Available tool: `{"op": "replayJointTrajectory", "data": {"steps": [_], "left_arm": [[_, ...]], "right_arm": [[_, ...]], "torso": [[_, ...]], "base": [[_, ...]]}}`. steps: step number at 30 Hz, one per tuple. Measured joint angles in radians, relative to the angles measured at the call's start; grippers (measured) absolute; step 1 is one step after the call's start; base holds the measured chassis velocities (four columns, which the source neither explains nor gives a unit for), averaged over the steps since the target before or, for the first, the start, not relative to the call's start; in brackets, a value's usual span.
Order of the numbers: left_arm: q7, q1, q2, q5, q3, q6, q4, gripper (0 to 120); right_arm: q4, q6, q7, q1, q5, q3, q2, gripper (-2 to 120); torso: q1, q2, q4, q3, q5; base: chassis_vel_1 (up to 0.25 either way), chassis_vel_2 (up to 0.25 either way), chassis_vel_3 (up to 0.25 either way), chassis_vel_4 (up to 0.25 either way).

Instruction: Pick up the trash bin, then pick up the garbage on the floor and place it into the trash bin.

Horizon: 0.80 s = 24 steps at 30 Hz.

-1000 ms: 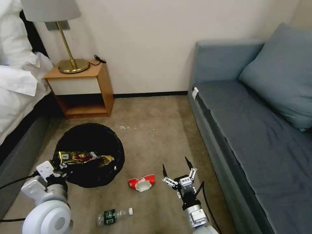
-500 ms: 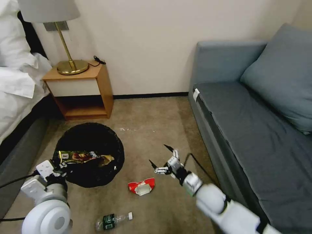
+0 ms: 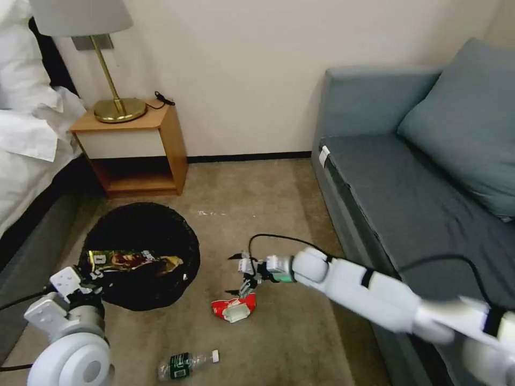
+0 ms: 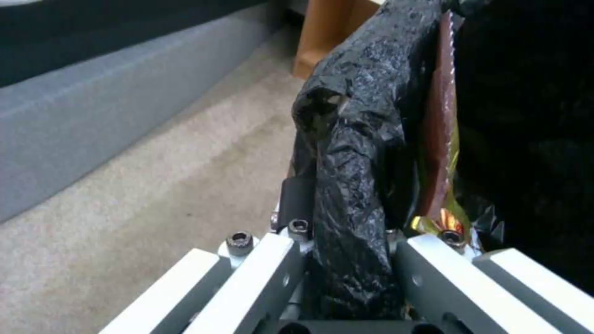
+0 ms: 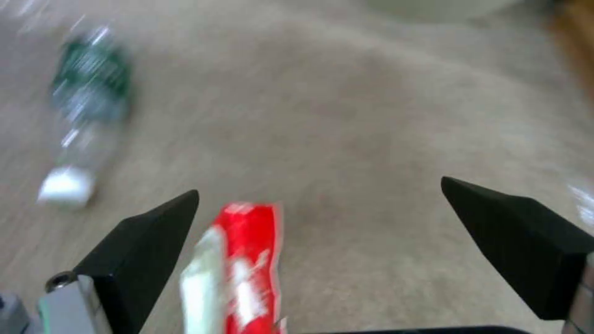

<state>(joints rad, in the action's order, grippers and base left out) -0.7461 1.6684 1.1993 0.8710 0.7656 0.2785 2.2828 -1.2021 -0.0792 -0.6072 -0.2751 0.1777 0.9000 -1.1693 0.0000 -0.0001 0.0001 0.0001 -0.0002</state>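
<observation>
Sofa (image 3: pixel 424 209): big and blue-grey, along the right side of the room, with a fat cushion (image 3: pixel 464 120) leaning at its back end.

Bed (image 3: pixel 29 134): on the left, with white sheets hanging over the side.

Carpet (image 3: pixel 279 193): tan, and it covers the floor between the bed and the sofa.

Nightstand (image 3: pixel 134 147): a wooden box by the wall next to the bed. A gold lamp (image 3: pixel 110 69) stands on top.

Trash bin (image 3: pixel 140 252): round, with a black bag inside, in front of the nightstand. Its near edge is held up by the robot.

Right arm (image 3: pixel 375 292): long and white, reaching out from the right, low over the carpet toward the middle of the floor.

Left gripper (image 3: pixel 88 281): at the near-left edge of the bin. In the left wrist view its fingers (image 4: pixel 260 269) are squeezed on the bin's rim and the crinkly black bag (image 4: pixel 352 185) — a firm pinch.

Right gripper (image 3: pixel 236 274): just above the red-and-white packet. Its two black fingertips (image 5: pixel 145 241) are spread wide apart — the packet sits near one of them, and I cannot tell if it touches.

Snack wrapper (image 3: pixel 131 260): shiny gold and brown, lying inside the bin near the front rim, close to the left gripper.

Bottle (image 3: pixel 188 363): clear with a green label and a white cap, lying on its side on the carpet, nearer to the robot than the bin.

Red-and-white packet (image 3: pixel 234 308): crumpled on the carpet, just to the right of the bin.
</observation>
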Motion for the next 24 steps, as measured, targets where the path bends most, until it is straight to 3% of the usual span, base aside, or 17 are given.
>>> {"op": "replayJointTrajectory", "data": {"steps": [5, 8, 14, 24], "left_arm": [[0.002, 0.005, 0.010, -0.006, 0.002, -0.001, 0.000, 3], [0.002, 0.004, 0.015, -0.007, 0.004, -0.002, -0.001, 3], [0.003, 0.004, 0.018, -0.008, 0.011, -0.002, -0.001, 3], [0.004, 0.018, 0.033, -0.016, 0.019, -0.003, 0.010, 3]], "right_arm": [[-0.007, 0.017, -0.102, 0.027, -0.069, 0.063, -0.049, 100], [-0.025, 0.036, -0.113, 0.028, -0.067, 0.092, -0.073, 100], [-0.075, 0.105, -0.056, 0.033, -0.025, 0.189, -0.147, 100], [-0.038, 0.186, 0.078, 0.004, -0.033, 0.276, -0.289, 100]], "torso": [[0.000, 0.000, -0.0001, 0.000, 0.0000], [0.000, 0.000, -0.0002, 0.000, -0.0001], [0.000, 0.000, -0.0001, 0.000, 0.0001], [0.000, 0.000, 0.0000, 0.000, 0.0000]], "base": [[0.000, 0.000, 0.000, 0.000], [0.000, 0.000, 0.000, 0.000], [0.000, 0.000, 0.000, 0.000], [0.000, 0.000, 0.000, 0.000]]}}
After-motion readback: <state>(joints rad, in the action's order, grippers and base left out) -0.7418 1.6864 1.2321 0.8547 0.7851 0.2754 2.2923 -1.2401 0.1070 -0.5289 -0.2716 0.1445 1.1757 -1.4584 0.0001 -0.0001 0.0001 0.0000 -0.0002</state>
